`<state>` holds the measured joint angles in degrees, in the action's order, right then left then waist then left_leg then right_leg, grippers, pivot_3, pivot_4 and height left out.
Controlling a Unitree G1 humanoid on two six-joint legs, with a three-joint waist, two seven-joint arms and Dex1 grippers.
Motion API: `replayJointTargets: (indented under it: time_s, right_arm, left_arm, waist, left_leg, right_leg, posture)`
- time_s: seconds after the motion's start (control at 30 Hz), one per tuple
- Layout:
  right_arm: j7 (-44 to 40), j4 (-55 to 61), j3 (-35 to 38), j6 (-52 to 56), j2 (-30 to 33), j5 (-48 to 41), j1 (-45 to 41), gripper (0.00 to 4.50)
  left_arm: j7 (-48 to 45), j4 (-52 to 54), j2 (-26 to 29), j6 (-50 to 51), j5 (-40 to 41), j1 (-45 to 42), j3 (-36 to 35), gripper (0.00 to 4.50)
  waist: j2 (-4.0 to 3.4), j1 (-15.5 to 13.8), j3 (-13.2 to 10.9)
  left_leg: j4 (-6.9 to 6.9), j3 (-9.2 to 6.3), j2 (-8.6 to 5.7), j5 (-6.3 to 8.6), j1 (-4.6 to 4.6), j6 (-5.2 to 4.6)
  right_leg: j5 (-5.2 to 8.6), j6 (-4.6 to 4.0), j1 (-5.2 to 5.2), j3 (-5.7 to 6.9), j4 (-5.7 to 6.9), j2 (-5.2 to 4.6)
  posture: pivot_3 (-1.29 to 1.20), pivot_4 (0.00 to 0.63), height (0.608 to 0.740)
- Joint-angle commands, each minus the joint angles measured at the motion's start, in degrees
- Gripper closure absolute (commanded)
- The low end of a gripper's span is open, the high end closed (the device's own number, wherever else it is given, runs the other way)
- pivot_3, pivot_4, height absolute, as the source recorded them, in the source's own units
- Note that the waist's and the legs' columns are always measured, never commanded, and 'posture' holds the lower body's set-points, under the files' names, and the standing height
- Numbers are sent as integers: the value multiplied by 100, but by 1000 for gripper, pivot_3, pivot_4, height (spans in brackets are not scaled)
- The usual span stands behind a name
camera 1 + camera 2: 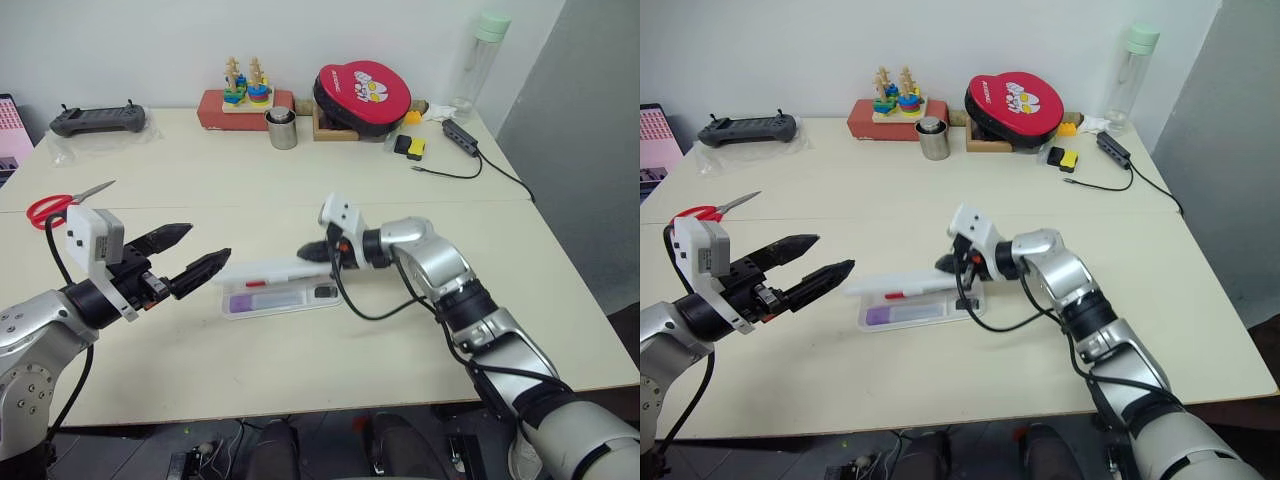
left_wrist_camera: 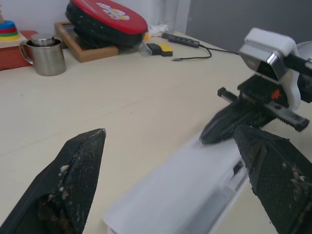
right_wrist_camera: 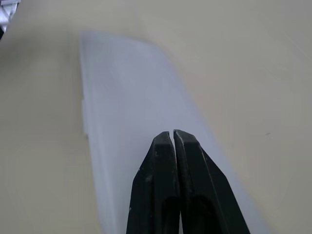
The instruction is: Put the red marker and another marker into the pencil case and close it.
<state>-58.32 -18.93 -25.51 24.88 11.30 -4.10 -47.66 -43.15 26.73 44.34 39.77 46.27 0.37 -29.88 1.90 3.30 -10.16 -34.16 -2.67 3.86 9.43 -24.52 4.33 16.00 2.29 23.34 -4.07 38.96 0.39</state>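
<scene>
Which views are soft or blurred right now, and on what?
Left wrist view: the case lid is smeared and soft, while the steel cup and red pouch behind stay crisp. Right wrist view: the lid is a pale blur with fuzzy edges; the shut right pincer is sharp. Eye views: sharp, even light, soft shadows, no glare; the left pincer is crisp.

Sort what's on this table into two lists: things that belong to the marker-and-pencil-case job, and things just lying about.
Job:
pencil case, lid half down
red marker, inside the case
purple marker, inside the case
right gripper, shut, at the lid
left gripper, open, beside the case

Lying about:
scissors
metal cup
red pouch
stacking toy
bottle
controller
</scene>
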Motion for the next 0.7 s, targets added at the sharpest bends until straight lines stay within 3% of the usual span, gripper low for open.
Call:
replayJointTargets:
  time_s: [0.03,0.2,0.4,0.53,0.7]
  right_arm:
    - [62,229,-572,-264,240,643,227,4406]
    - [264,202,-338,-191,178,586,457,4406]
    - [395,1137,1279,475,146,-759,646,4406]
    - [686,1502,1935,844,516,-1044,811,3717]
    - [1096,1664,2535,1055,789,-1294,877,2209]
  left_arm:
    - [-80,81,151,-51,-29,-78,142,0]
    - [-11,-155,190,-171,-309,-229,435,0]
    - [641,-889,-48,-317,-883,-916,733,0]
    - [1072,-1841,-114,-813,-1668,-1261,855,0]
    - [989,-2673,-147,-1259,-1961,-1357,781,0]
  waist:
    - [1,-3,1]
    - [12,-5,8]
    - [8,-59,5]
    - [10,-96,6]
    - [10,-72,6]
  left_leg:
    - [0,0,0,0,1,0]
    - [0,3,-1,0,18,1]
    - [-3,2,-2,-1,17,2]
    - [-7,3,-4,-1,14,2]
    - [15,8,-2,-1,14,1]
  right_leg:
    - [0,0,0,0,0,0]
    - [6,-7,-16,-2,-1,-1]
    - [5,-6,-17,-4,1,-1]
    - [-4,8,-15,-4,-2,-1]
    - [1,-14,-6,-4,-2,0]
  posture:
    - [0,150,740]
    - [0,150,740]
    - [0,150,740]
    - [0,150,740]
    - [0,150,740]
